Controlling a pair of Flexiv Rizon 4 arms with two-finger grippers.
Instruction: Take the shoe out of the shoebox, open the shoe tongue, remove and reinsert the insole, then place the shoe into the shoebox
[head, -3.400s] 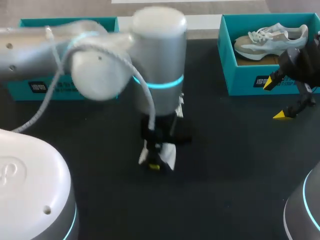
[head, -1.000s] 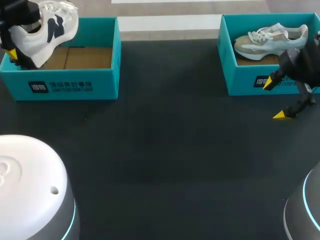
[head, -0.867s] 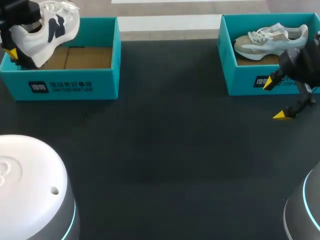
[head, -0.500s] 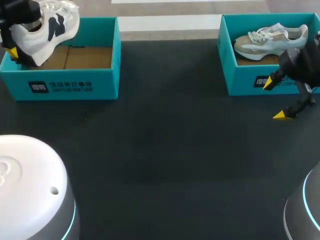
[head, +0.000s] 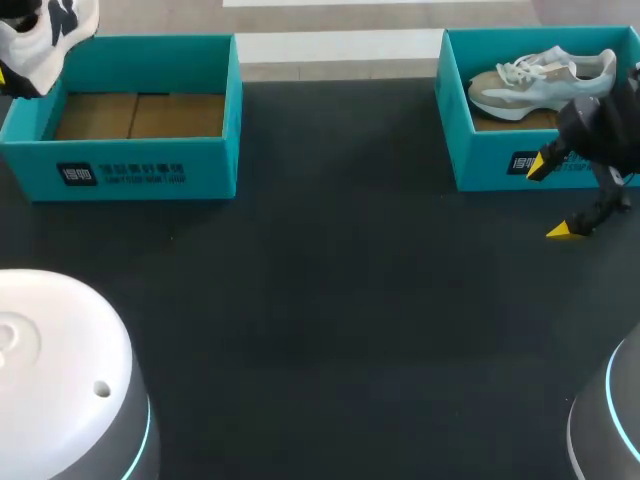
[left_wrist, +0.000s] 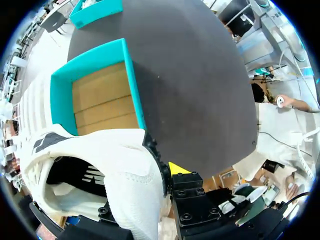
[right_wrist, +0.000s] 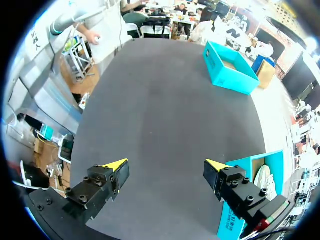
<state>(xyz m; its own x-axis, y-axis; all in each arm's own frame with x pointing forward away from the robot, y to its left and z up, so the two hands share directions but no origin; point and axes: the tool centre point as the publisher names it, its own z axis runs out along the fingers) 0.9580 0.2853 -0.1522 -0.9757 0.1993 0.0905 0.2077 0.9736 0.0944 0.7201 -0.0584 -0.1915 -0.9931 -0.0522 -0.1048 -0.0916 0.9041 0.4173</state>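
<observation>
Two shoeboxes: a left shoebox (head: 200, 165) and a right shoebox (head: 480, 150), both teal, are set well apart along the far side of the table (head: 350, 300).
Step in hand: the last step, placing the shoe into the shoebox, is judged to be under way. The white shoe (left_wrist: 117, 152) is held up clear of the left shoebox, past its outer end, and only the box's cardboard floor is seen inside.
Left gripper (left_wrist: 159, 172): it is clamped on the shoe's collar wall. One yellow tip is seen against the outside of the shoe and the other is hidden by it, so the hold is inferred from the shoe being carried in the air.
Right gripper (head: 550, 197): its fingers are spread wide with nothing between them, and it is held over the table just in front of the right shoebox.
Next move: the shoe probably needs to be brought over the empty left shoebox, lowered in and let go.
White shoe, looks: a white textured upper, a dark logo on the side and a dark lining at the opening are shown. The upper appears soft and is likely to give under the fingers.
Grey shoe (head: 545, 80): it is seen lying in the right shoebox, beige and white with white laces.
</observation>
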